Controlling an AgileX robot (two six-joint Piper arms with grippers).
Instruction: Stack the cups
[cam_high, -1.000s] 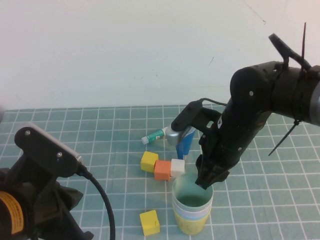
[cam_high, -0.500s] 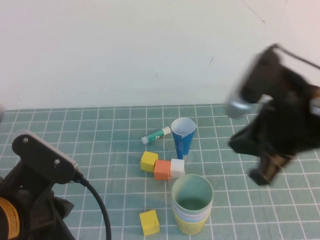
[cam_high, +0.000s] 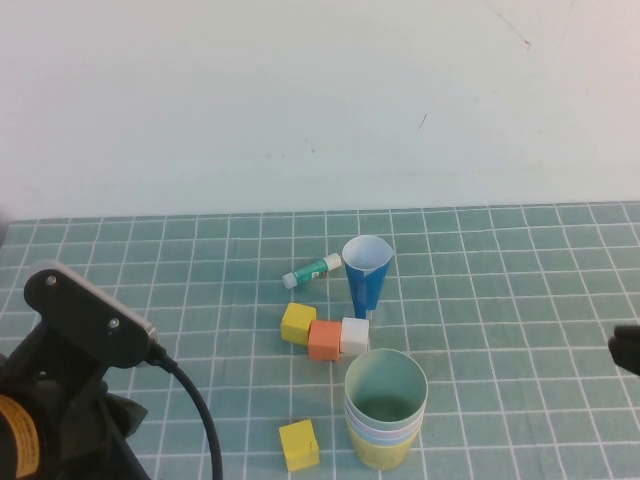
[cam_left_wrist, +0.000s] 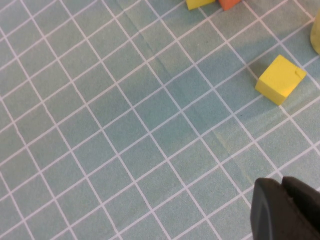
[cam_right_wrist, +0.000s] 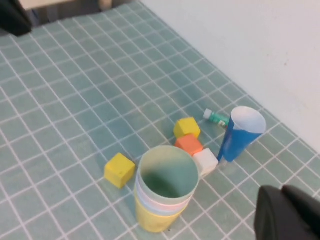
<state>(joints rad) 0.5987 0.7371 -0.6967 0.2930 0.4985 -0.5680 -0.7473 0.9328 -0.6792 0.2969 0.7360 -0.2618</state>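
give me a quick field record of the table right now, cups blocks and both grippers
cup stack: nested upright, pale green inside on top, yellow outermost
dark blue cone cup: upright behind the stack, apart from it
blocks in a row: yellow block, orange block, white block
lone yellow cube: on the mat to the left of the stack
glue stick: lying beside the cone cup
left gripper: shut, empty, over bare mat
right gripper: shut, empty, at the right, off the stack

We see a table (cam_high: 520, 300) covered in a green mat with a white grid, and a plain pale wall (cam_high: 300, 100) rising behind it.
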